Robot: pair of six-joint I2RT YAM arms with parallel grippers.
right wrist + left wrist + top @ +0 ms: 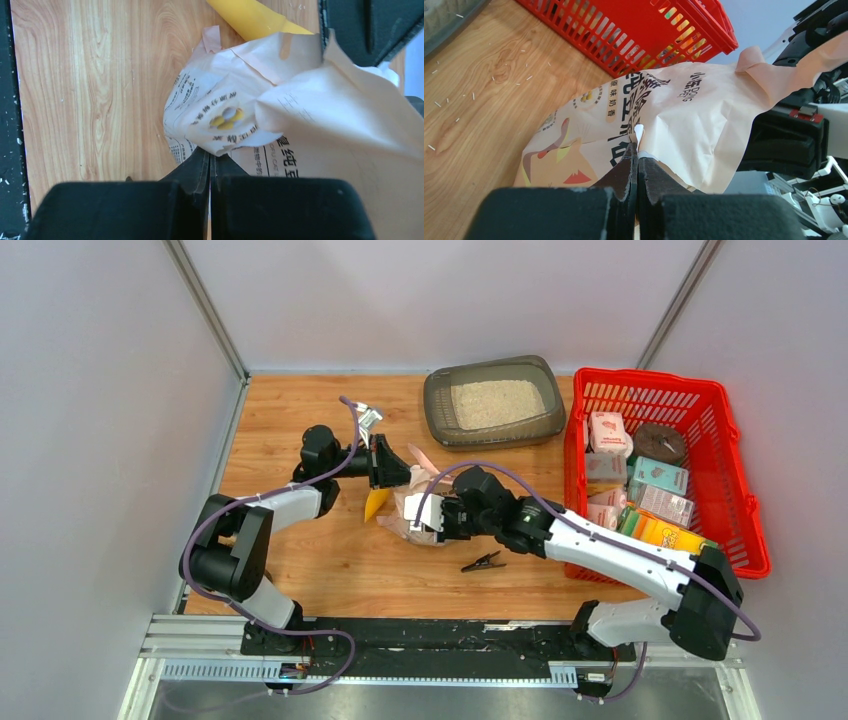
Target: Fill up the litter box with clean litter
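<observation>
Paper filled both grips: we saw the left gripper [637,150] and the right gripper [210,159] each pinched tight on one crumpled bag [402,525] between them. The single litter box [437,405] lay well beyond them, its long axis left to right, litter [497,403] inside. One yellow scoop [377,503] lay under the bag, and one clip [483,562] lay near the right gripper.

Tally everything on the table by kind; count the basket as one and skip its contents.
litter box: 1
red basket: 1
paper bag: 1
yellow scoop: 1
black clip: 1
Total: 5
</observation>
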